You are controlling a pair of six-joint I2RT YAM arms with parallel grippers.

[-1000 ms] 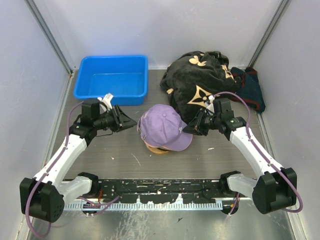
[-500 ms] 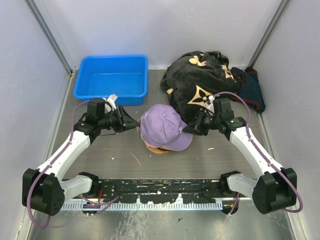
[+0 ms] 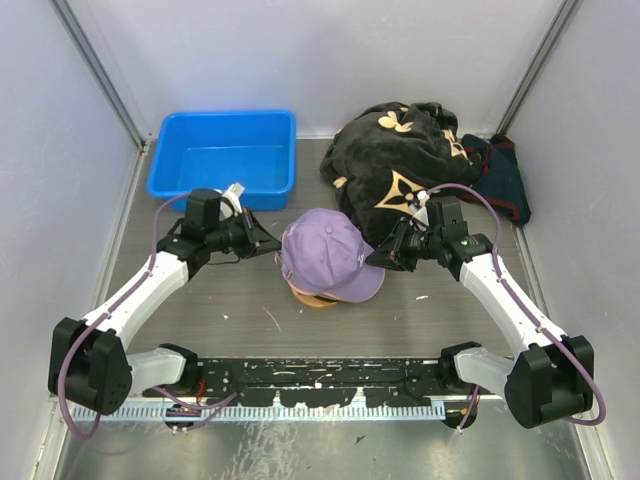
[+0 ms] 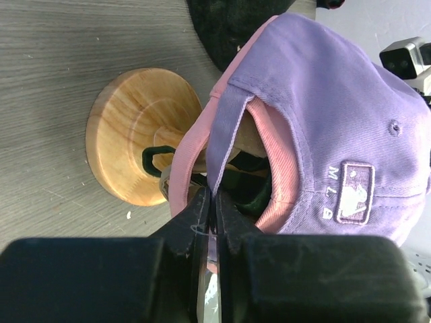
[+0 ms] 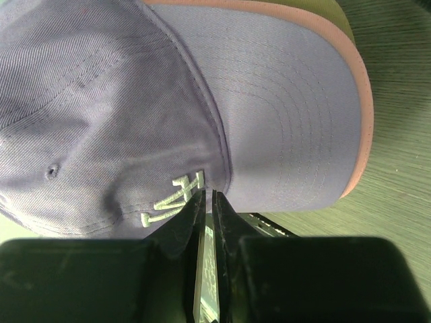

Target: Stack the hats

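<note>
The lavender cap [image 3: 325,252] sits on top of the wooden stand [image 4: 138,134] in the middle of the table. In the left wrist view the pink cap [image 4: 279,151] lies under the lavender cap [image 4: 323,114], and dark green fabric [image 4: 246,192] shows inside it. My left gripper [image 3: 268,245] is shut on the lavender cap's back edge [image 4: 212,195]. My right gripper [image 3: 380,258] is shut at the seam of the lavender crown and brim [image 5: 209,195]. A pink brim edge [image 5: 360,114] and an olive-tan edge [image 5: 343,20] show under the lavender brim.
A blue bin [image 3: 225,150] stands at the back left. A large black cloth with tan flower marks [image 3: 400,160] lies at the back right, with dark cloth [image 3: 500,175] beside it. Side walls close in the table.
My left gripper has moved right, up to the back of the lavender cap. The right arm and the cap stack have not moved.
</note>
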